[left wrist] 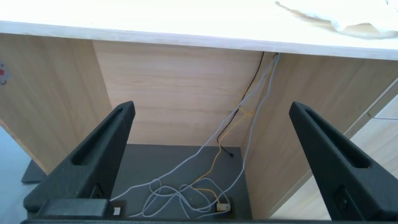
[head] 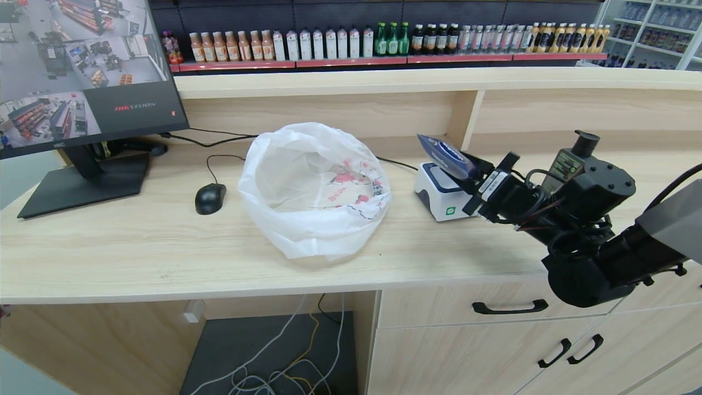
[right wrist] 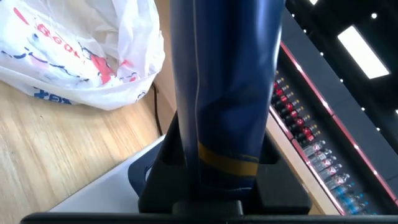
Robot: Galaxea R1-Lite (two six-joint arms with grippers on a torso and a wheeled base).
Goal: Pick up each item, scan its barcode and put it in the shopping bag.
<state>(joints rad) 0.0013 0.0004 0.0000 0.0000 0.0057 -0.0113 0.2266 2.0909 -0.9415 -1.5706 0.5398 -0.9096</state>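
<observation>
– Shop counter (head: 137, 247), wood. Right jaws clamp a blue pouch (head: 445, 157) just above the scanner (head: 439, 197) toward the counter's right end, likely for the barcode read. Shopping bag (head: 315, 189) sits mid-counter, mouth open.
– Left wrist view adds: left jaws wide open, empty, in front of the counter's front edge, cables (left wrist: 205, 180) behind.

Right pincer (right wrist: 221, 167) grips a blue packet (right wrist: 224, 81) near white scanner (right wrist: 115, 190) and shopping bag (right wrist: 81, 50).
</observation>
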